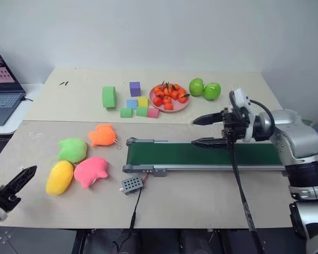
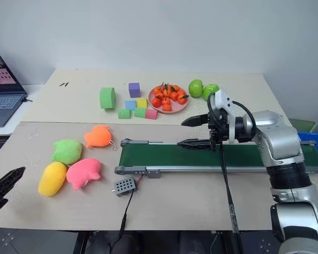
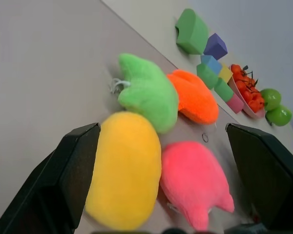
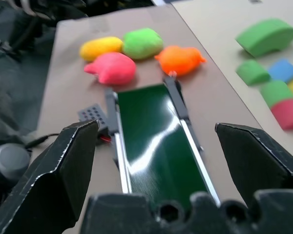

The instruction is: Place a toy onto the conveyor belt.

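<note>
A silver-grey, rounded right arm ends in a white wrist block and the right gripper (image 1: 205, 132) of two tapered black fingers, a black cable trailing toward 6 o'clock, while the left gripper (image 1: 17, 185) is likewise black.

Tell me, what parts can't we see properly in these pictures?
- Conveyor belt: its far right end is hidden behind the right arm in the left eye view.
- Laptop: cut off by the picture's left edge.
- Plate: its little orange fruits are too small to count.
</note>
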Motion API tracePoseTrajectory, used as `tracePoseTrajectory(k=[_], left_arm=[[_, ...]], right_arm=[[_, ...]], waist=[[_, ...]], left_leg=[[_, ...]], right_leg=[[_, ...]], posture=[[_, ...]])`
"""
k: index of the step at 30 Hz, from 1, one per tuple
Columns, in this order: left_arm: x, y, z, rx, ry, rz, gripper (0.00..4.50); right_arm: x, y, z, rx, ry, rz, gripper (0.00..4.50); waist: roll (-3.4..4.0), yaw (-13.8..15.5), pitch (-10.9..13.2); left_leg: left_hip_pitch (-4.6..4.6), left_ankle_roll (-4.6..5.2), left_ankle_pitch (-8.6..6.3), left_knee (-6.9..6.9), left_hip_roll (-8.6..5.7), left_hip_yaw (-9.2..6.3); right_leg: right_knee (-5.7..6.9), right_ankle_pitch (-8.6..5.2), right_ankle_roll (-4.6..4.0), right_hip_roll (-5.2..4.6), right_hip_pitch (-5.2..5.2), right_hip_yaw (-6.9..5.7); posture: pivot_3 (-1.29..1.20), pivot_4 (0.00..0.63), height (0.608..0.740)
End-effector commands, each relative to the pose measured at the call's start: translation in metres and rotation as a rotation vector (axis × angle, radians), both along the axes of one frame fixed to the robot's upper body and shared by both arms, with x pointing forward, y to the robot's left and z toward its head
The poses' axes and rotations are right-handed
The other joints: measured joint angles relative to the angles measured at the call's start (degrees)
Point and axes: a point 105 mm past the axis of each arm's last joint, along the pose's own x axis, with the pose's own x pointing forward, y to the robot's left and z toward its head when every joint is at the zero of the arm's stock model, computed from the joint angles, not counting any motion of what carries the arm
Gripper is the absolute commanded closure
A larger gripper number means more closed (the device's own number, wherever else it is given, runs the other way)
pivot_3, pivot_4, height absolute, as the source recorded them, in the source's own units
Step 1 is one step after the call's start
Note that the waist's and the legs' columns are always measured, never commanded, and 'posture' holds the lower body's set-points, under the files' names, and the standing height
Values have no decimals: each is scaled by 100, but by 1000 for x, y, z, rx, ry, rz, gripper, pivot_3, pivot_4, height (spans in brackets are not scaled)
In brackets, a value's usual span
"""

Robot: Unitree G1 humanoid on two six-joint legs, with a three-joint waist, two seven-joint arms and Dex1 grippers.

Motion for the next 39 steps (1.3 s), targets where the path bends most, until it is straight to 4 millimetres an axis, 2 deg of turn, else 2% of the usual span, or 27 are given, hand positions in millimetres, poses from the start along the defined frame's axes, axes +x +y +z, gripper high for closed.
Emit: tracePoseTrajectory(k=[1,5,7,10,12,14,20,29,32,36,39], left_arm=[[-13,6,-5,-53,0,23,117],[-21,13,-34,-84,87,69,117],[-18,5,-42,-165,85,51,117],[-14,-8,-43,-257,66,8,117],[-9,-20,-52,-351,63,-13,117],[-4,-23,-59,-400,61,-4,117],[12,-24,-68,-475,41,28,117],[28,-12,-81,-538,7,128,117],[31,-9,-88,-542,21,165,822],[33,-10,-88,-573,-5,180,2543],[33,-11,-87,-583,-17,180,3623]], right_arm=[[-9,4,29,63,-114,62,0],[-10,7,26,50,-110,75,0],[-9,6,27,43,-110,66,0],[-9,4,28,39,-111,61,0],[-9,3,31,16,-111,57,0],[-8,2,34,3,-114,53,0],[-9,-5,39,-32,-125,30,0],[-10,-9,44,-60,-140,4,0],[-9,-10,45,-67,-144,-4,0],[-8,-10,45,-73,-148,-10,0],[-6,-10,44,-76,-149,-13,0]], waist=[[0,3,0],[0,7,-1],[0,7,-1],[-1,13,-1],[0,16,-1],[2,16,-1],[-2,-13,-4],[9,9,-10],[18,11,-16],[18,3,-16],[30,6,-21]], left_leg=[[0,-1,1,0,-1,0],[5,-6,3,-4,-1,0],[5,-6,3,-5,-1,1],[4,-7,4,-4,-1,0],[3,-8,4,-5,-1,-1],[3,-8,4,-5,-2,-1],[4,-9,5,-5,-2,0],[6,-12,7,-6,-3,-1],[8,-13,7,-7,-4,-1],[8,-13,7,-9,-4,-1],[8,-13,7,-10,-4,-1]], right_leg=[[0,0,-1,-1,0,0],[0,4,-8,1,2,-2],[1,4,-9,1,2,-2],[-1,4,-9,1,2,-2],[-1,4,-9,0,2,-3],[0,4,-9,-1,1,-2],[-1,5,-9,0,1,-1],[4,5,-10,0,0,-1],[4,5,-10,-1,1,-1],[2,5,-10,-1,1,0],[1,5,-10,-1,0,1]], posture=[[0,150,738],[0,150,738],[0,150,738],[0,150,738],[0,150,738],[0,150,738],[0,150,738],[0,150,738],[0,150,738],[0,150,738],[0,150,738]])
